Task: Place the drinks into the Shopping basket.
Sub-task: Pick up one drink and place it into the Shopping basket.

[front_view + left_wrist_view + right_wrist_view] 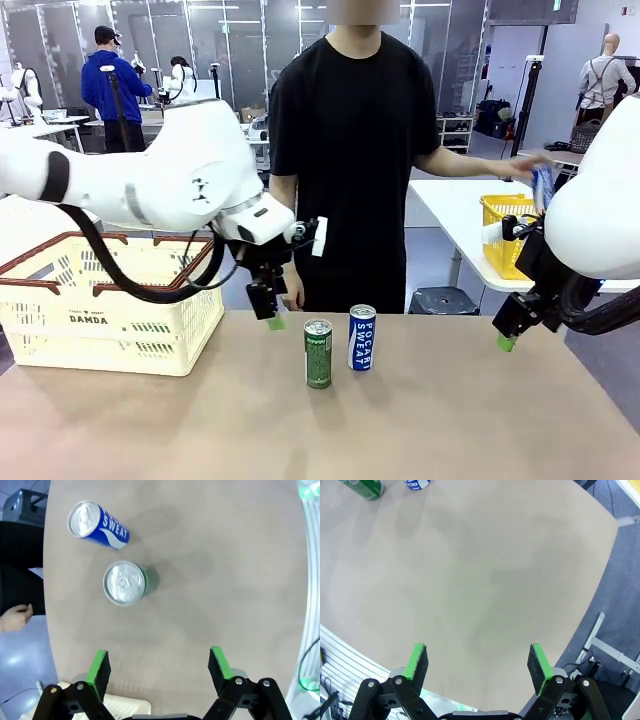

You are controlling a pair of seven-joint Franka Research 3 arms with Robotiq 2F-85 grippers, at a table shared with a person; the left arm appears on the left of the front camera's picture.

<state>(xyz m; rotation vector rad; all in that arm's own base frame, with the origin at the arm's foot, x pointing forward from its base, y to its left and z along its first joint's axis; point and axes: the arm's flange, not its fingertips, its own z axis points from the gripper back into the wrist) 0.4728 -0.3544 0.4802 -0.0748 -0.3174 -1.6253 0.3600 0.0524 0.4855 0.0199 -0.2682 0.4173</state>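
Two upright drinks: green can (318, 353), blue can (362, 338); left end effector (160, 666), right end effector (480, 664) apart

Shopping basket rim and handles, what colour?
Dark reddish-brown, on the cream Shopping basket; clearest in the front view.

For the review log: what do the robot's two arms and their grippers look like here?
The left arm and right arm have rounded, glossy white shells. A thick black cable loops under the left arm. The left gripper and right gripper are black, their two-finger jaws tipped with bright green pads.
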